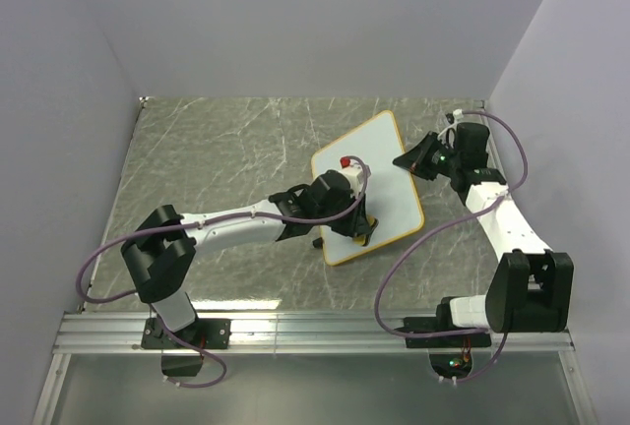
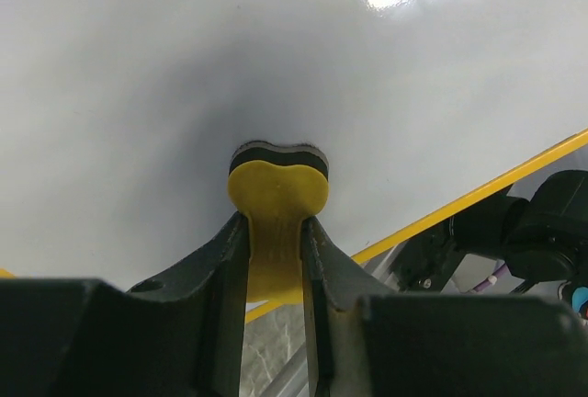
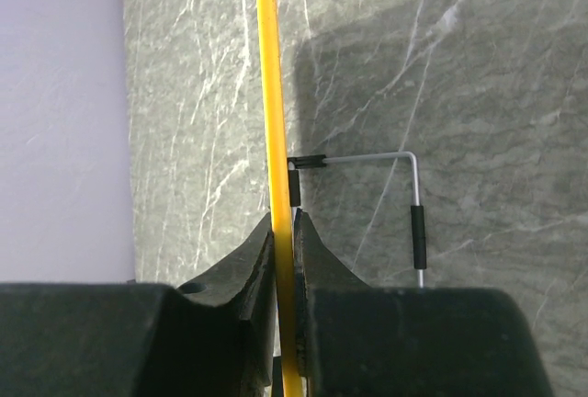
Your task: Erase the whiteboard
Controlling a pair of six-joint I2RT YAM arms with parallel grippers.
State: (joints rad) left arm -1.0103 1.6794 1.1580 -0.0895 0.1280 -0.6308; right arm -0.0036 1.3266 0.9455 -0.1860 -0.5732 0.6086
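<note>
The whiteboard (image 1: 379, 154), white with a thin orange-yellow frame, lies at an angle on the table's right half. My left gripper (image 1: 358, 229) is shut on a small yellow eraser (image 2: 277, 190) and holds its dark pad against the board surface (image 2: 184, 66) near the board's near end. The board face looks clean in the left wrist view. A small red spot (image 1: 345, 162) shows beside my left wrist. My right gripper (image 1: 413, 159) is shut on the board's right edge; in the right wrist view its fingers (image 3: 281, 236) clamp the yellow frame (image 3: 266, 66).
A black clip (image 3: 295, 181) and a bent wire stand (image 3: 415, 213) hang off the board's edge near my right fingers. The grey marbled table (image 1: 217, 150) is bounded by lilac walls on three sides. My right arm (image 2: 533, 232) shows beyond the board's frame (image 2: 478, 197).
</note>
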